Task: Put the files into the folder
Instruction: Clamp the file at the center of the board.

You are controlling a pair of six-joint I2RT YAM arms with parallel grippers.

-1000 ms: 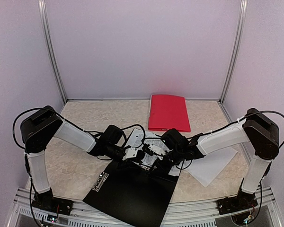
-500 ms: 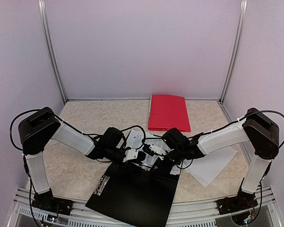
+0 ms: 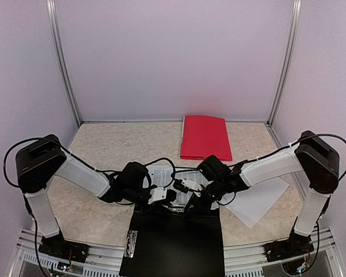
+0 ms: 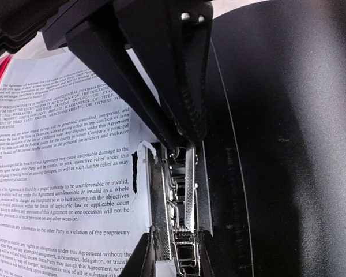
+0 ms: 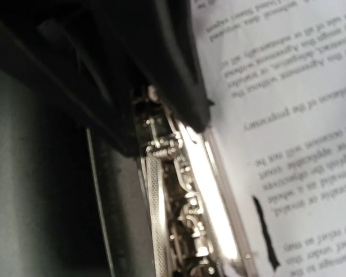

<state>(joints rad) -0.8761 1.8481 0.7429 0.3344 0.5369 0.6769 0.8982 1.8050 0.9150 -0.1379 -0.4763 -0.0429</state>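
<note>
The folder (image 3: 173,242) is black and lies open at the near edge, square to it. Its metal clip (image 4: 173,196) runs along the far edge, and a printed sheet (image 3: 179,175) of the files is tucked under it. My left gripper (image 4: 173,257) is shut across the clip's near end. My right gripper (image 3: 190,197) comes in from the opposite side, its dark fingers (image 4: 161,75) pinched on the clip's other end. The right wrist view shows the clip (image 5: 184,190) close and blurred, beside the printed sheet (image 5: 288,115). A blank sheet (image 3: 256,202) lies under the right arm.
A closed red folder (image 3: 205,137) lies at the back of the table near the wall. A small metal fitting (image 3: 130,242) sits on the black folder's left edge. The two forearms meet over the table's middle, with cables looping above them.
The black folder has swung from a slant to square with the near edge and slid nearer. Both grippers moved only a little, still on the clip.
</note>
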